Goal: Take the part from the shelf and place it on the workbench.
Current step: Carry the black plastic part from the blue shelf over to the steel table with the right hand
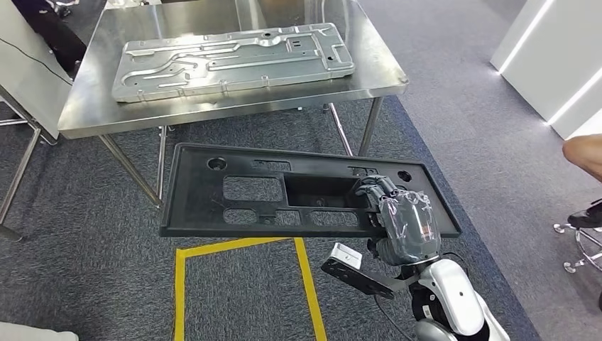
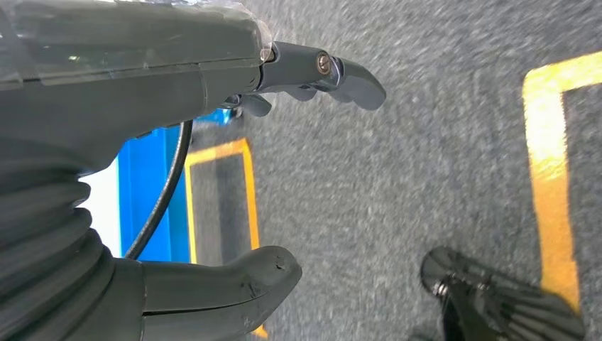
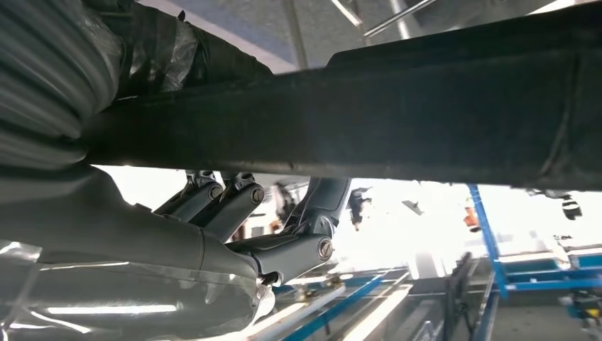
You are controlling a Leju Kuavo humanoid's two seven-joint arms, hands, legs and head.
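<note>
A long black plastic panel (image 1: 234,192) with several cut-outs hangs level in front of me, below and short of the steel workbench (image 1: 92,114). My right hand (image 1: 401,220) grips the panel near its right end, fingers hooked into a cut-out. In the right wrist view the panel's dark edge (image 3: 426,114) runs just past that hand (image 3: 177,241). My left hand (image 2: 213,177) hangs over the grey carpet, fingers (image 2: 341,71) and thumb apart, nothing in it.
A large silver stamped metal plate (image 1: 234,60) lies on the workbench and covers much of its top. Yellow tape lines (image 1: 241,249) mark the carpet below the panel. A person's arm (image 1: 586,153) and a stool base (image 1: 582,238) are at the right.
</note>
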